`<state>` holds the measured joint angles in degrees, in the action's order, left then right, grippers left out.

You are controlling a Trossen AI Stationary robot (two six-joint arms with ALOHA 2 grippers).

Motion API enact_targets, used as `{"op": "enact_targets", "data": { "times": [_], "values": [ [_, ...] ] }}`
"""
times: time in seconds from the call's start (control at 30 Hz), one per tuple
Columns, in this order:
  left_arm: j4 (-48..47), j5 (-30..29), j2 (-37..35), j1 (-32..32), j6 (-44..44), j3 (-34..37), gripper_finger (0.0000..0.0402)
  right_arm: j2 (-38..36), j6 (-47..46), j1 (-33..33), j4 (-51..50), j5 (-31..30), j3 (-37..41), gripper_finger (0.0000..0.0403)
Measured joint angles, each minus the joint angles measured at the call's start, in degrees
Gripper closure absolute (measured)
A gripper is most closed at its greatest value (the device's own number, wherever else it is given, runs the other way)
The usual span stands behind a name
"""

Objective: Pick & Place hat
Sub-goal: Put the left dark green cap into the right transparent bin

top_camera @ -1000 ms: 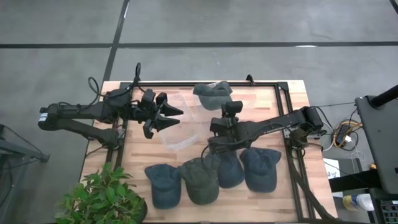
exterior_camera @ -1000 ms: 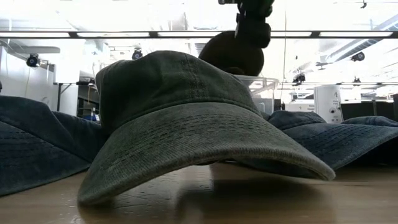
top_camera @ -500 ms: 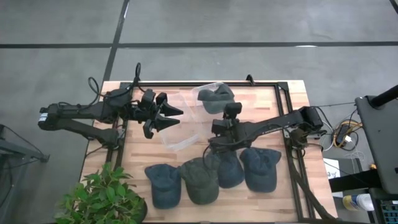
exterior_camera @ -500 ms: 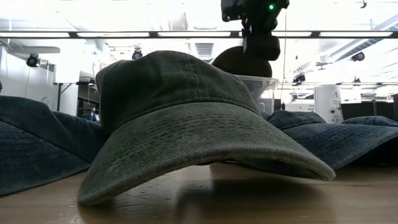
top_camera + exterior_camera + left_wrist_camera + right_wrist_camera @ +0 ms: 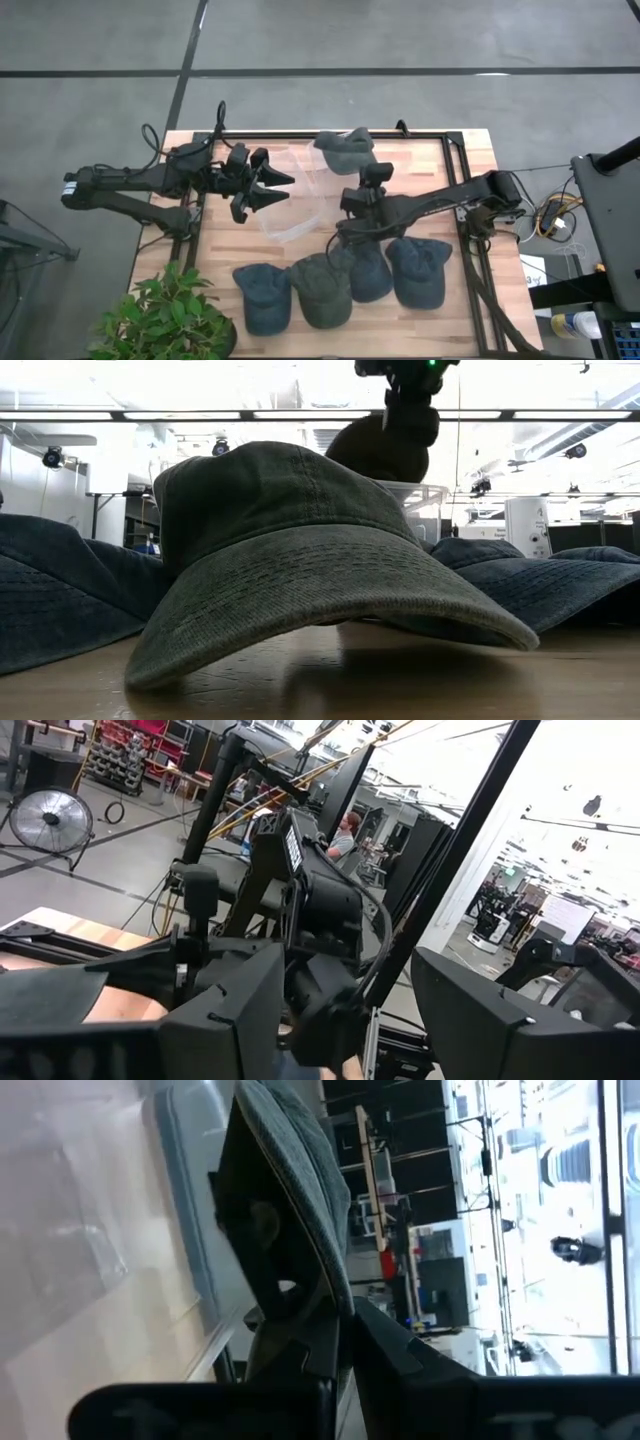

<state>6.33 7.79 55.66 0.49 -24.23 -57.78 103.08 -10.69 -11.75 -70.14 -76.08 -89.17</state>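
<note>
Grey cap (image 5: 344, 148) sits at the far edge of the table, over the far end of the clear plastic bin (image 5: 290, 195); in the right wrist view its fabric (image 5: 300, 1190) is pinched between dark fingers. Four more caps lie in a row along the near edge: blue cap (image 5: 263, 296), olive-green cap (image 5: 321, 290), blue cap (image 5: 367, 272), blue cap (image 5: 419, 268). Neighbours touch or overlap. All crown-up.

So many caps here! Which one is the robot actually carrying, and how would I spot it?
Start at the wooden table and skip the row of four caps along its near edge. Look to the far edge, above the clear plastic bin: the grey cap hangs there from the right gripper, jaws shut on its fabric. It alone is off the tabletop.
</note>
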Motion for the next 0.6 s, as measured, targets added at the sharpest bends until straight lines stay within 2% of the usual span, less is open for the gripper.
{"op": "enact_targets", "data": {
  "times": [0.17,0.6],
  "values": [
    [0.02,-0.04,-0.02,0.0,1.46,0.0,0.019,-2.63,-3.27,-0.38,0.05,-2.39,-1.89,0.039],
    [0.02,-1.81,0.76,-0.02,5.27,0.0,0.019,-13.46,-15.78,-0.98,2.02,-2.4,-2.88,0.039]
  ]
}}
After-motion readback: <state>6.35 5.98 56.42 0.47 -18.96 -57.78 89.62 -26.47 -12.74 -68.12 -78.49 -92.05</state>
